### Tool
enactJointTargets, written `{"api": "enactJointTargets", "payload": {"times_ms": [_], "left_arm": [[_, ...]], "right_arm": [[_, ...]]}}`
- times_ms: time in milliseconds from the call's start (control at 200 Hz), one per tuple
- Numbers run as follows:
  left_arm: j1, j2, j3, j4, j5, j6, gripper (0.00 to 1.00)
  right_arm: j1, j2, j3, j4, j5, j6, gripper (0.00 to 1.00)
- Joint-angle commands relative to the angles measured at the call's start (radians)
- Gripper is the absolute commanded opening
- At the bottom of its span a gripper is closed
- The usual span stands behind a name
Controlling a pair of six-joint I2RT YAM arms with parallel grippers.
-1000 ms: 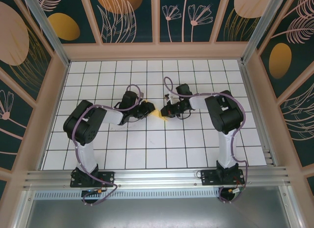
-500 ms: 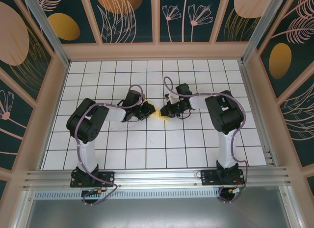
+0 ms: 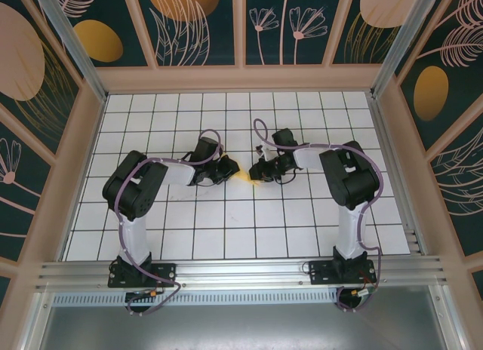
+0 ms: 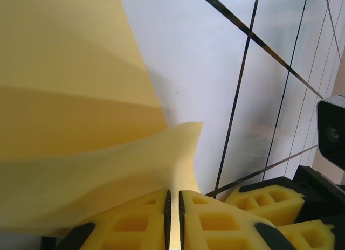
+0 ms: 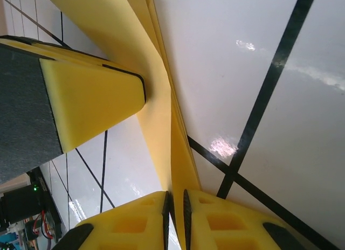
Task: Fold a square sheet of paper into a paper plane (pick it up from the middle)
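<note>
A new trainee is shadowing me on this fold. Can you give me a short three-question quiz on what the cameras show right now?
1. Multiple choice: which jaws are shut on the yellow paper? A) left jaws only B) right jaws only C) both
2. True or false: the paper is one flat, unfolded layer.
3. Fill in: in the top view the paper sits ___ the tips of the two arms.

Key: 1 A; 2 false, the wrist views show stacked layers and a curled flap; 3 between.
</note>
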Motion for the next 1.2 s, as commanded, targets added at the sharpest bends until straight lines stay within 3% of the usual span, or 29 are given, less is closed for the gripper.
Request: {"api": "enactJointTargets", "payload": {"times_ms": [0, 160, 440, 711, 1196], "left_arm": [[0.008, 0.058, -0.009, -0.092, -0.101, 0.019, 0.17], [0.007, 0.056, -0.009, -0.096, -0.107, 0.019, 0.17], [0.008, 0.059, -0.007, -0.103, -0.108, 0.022, 0.17], [0.008, 0.062, -0.006, -0.104, -0.108, 0.021, 0.16], [0.009, 0.067, 0.002, -0.125, -0.123, 0.020, 0.16]], "right_arm": [[-0.001, 0.014, -0.005, -0.041, 0.023, -0.027, 0.12], [-0.001, 0.030, 0.007, -0.051, 0.053, -0.014, 0.09], [0.011, -0.115, 0.014, -0.025, 0.096, 0.018, 0.19], [0.085, -0.052, 0.079, -0.099, 0.111, -0.038, 0.08], [0.077, 0.034, 0.111, -0.167, 0.203, -0.056, 0.05]]}}
